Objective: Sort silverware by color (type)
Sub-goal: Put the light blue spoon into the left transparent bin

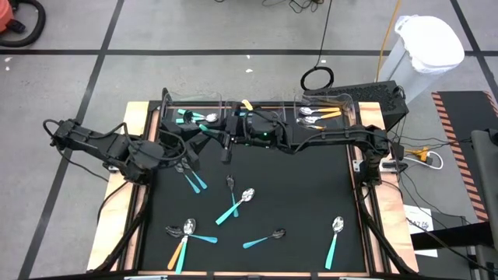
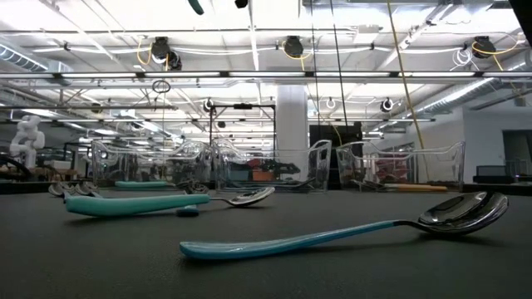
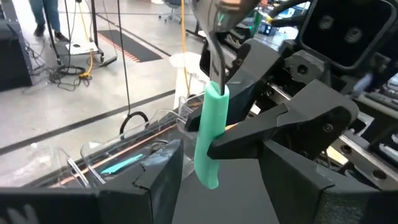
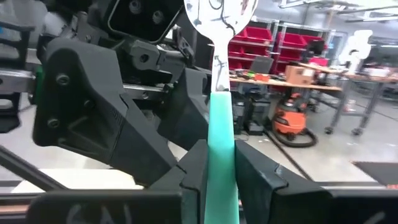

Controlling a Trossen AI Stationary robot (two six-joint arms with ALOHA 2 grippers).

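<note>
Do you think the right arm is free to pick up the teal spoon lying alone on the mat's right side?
Probably not yet: the right gripper has its jaws shut on another teal-green spoon; the way to the lone spoon looks clear.

Teal, orange and silver on black

Black table mat [image 1: 311,194]; teal-handled spoon [image 2: 332,237] with shiny silver head; orange-handled spoon [image 1: 176,250] near left; clear bins [image 2: 407,166] far.
</note>
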